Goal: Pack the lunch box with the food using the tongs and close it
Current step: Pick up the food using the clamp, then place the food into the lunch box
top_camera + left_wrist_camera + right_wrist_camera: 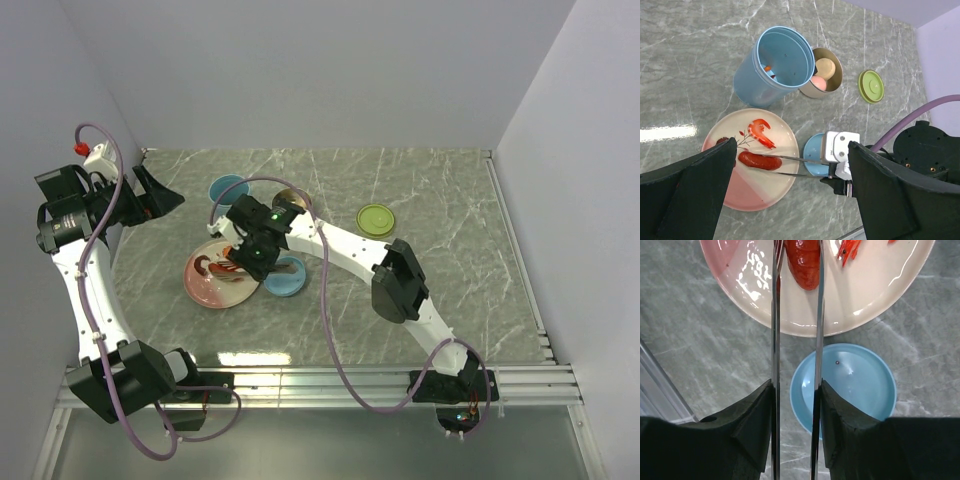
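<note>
Right tool [796, 392] pinched the tongs [774, 315] over the plate [875, 295].
On the surface [690, 40], the plate sat at 9 o'clock of the blue lunch box [772, 65]. The tongs reached toward 9 o'clock from the tool, their arms straddling the red food piece [802, 260], seemingly not yet clamped. Squeezing evenly before lifting straight up would likely stop the slick piece slipping. Left tool [165, 200] hung spread wide and empty.

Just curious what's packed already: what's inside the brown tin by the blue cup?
The tin holds a beige egg and a pink piece. The blue cup covers part of it, so anything there, or under those pieces, is hidden.
</note>
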